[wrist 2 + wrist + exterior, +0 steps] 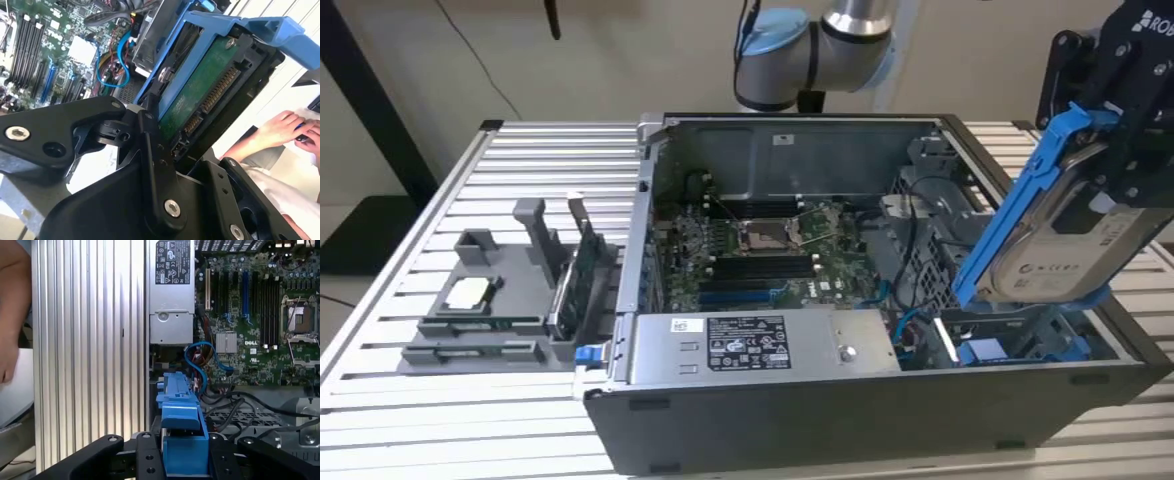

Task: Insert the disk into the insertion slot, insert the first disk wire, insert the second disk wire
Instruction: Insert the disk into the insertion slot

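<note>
While the jaws clamp the tilted disk (1070, 238), insertion slot (983, 351) at its six o'clock, step one likely needs aligned lowering.

Open computer case (854, 415), motherboard (761, 250), slatted table (520, 180)

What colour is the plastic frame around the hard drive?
Bright blue; the plastic carrier frame shows best in the exterior view.

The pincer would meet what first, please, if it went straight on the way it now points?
Probably the insertion slot directly under the held disk, though depth is unclear.
</note>
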You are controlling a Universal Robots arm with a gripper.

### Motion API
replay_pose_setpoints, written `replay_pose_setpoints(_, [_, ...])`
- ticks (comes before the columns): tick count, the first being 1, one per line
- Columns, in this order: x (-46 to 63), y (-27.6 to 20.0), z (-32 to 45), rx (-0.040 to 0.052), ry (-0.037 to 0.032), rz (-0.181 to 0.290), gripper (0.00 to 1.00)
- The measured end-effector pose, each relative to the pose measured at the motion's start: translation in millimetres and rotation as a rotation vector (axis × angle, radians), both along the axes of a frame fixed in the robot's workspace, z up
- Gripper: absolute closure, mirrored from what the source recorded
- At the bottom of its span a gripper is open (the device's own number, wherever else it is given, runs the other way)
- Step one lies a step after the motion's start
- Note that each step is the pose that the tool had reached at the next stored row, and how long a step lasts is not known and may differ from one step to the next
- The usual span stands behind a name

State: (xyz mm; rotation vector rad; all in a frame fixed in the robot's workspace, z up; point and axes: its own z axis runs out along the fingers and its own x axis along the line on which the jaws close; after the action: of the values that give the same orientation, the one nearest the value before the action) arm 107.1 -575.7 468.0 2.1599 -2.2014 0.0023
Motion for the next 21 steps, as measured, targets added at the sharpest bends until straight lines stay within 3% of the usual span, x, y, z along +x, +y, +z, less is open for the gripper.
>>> replay_pose_setpoints(6, [9.1,0.9,-9.6,0.0024,0.0001,0.0,0.67])
replay_pose_setpoints(12, [11.3,1.1,-16.3,0.0302,0.0,0.002,0.67])
replay_pose_setpoints(21, [14.6,1.1,-27.9,0.0396,-0.0002,0.015,0.67])
